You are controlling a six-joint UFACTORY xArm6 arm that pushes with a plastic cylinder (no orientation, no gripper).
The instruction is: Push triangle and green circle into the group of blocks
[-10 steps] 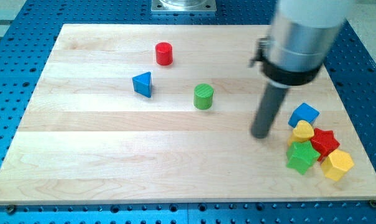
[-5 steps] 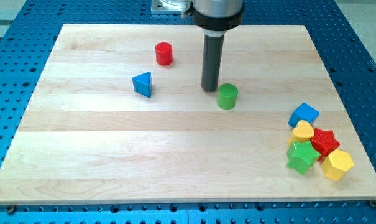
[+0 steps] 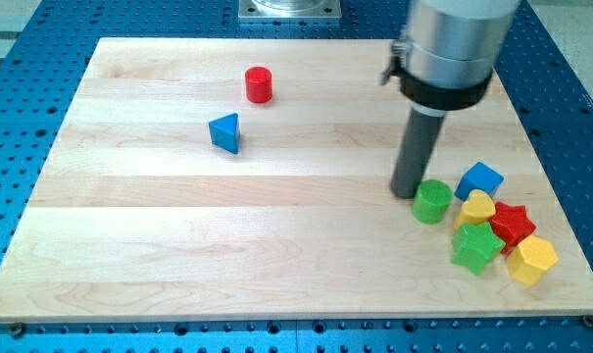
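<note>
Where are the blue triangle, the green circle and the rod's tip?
blue triangle (image 3: 225, 132), camera view, middle of its face.
green circle (image 3: 432, 201), camera view, its side just under the top.
my tip (image 3: 406, 191), camera view, rod's very end, beside the green circle.

A: Item 1, board (image 3: 178, 226): pale wood in lengthwise bands. Under it, blue base (image 3: 41, 20), dotted with a grid of holes.

B: Blocks beside the green circle (image 3: 432, 201)?

A: 5 to its right: blue cube (image 3: 480, 179), yellow heart (image 3: 477, 208), red star (image 3: 513, 223), green star (image 3: 475, 246), yellow hexagon (image 3: 532, 259).

B: Further off?

A: Blue triangle (image 3: 224, 132) and red cylinder (image 3: 259, 84), far left of the green circle. My tip (image 3: 405, 193): dark grey rod, silver housing above with a black band.
</note>
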